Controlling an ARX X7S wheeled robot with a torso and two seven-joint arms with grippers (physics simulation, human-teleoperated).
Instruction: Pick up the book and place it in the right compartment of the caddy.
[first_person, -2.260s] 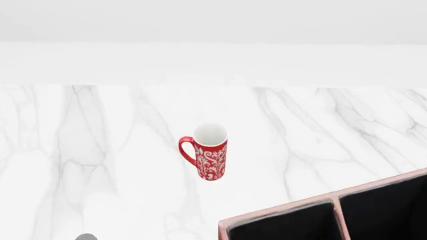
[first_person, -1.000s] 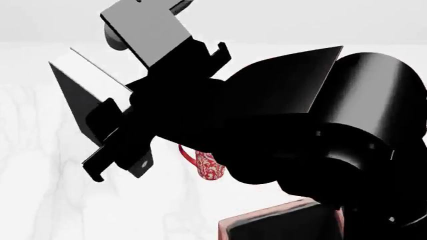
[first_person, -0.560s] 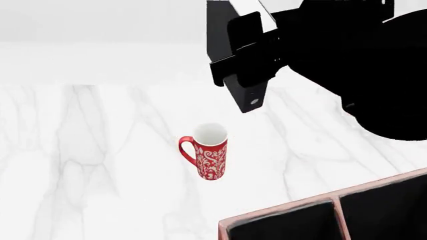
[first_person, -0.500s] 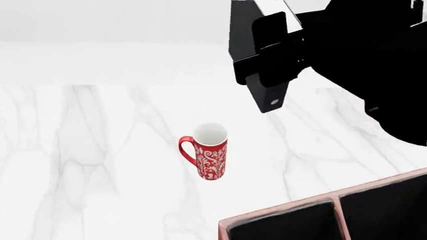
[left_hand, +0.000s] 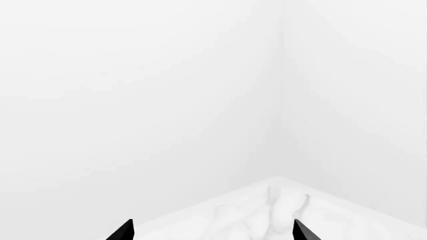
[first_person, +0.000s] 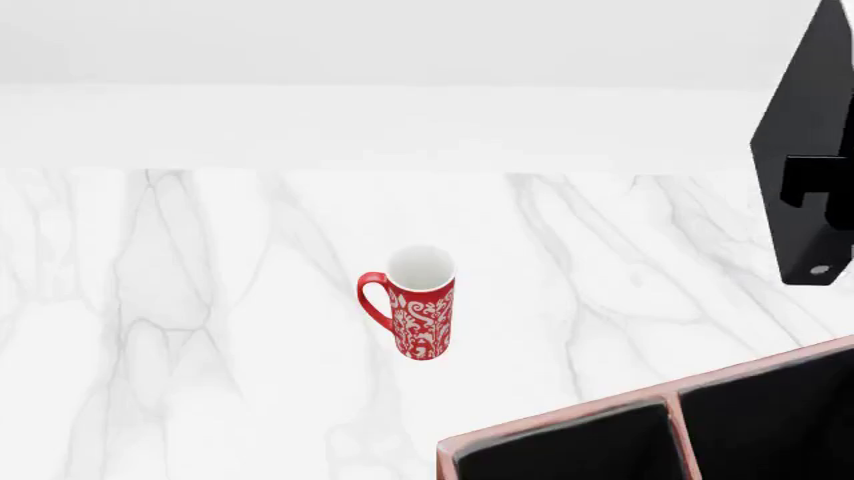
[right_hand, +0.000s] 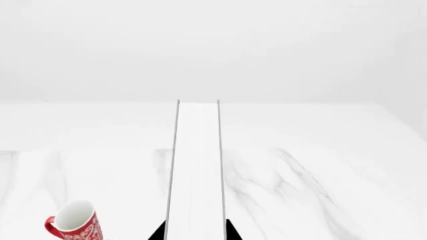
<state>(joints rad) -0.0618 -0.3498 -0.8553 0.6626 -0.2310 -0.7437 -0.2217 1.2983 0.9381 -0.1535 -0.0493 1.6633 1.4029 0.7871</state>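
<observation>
At the right edge of the head view, the right gripper is hanging in the air above the marble table, clamping the book between its fingers. One black finger is lying flat against the book's black cover, and the book is standing nearly on edge, tilted slightly, well above the caddy. Seen from the right wrist camera, the book is showing its white page edges as a long pale strip framed by thin dark cover lines, with the gripper's two black fingertips pressing against either cover, so the jaws are standing only as far apart as the book is thick.

The caddy is sitting at the near right corner of the table, its pale pink rim and a divider separating two black-lined compartments; the book is hanging above it, inside neither.

A red patterned mug is standing upright near the table's middle, handle toward the robot's left, well apart from the caddy.

From the left wrist camera, the left gripper is showing only two black fingertips spread wide apart, holding nothing and facing a white wall corner.
</observation>
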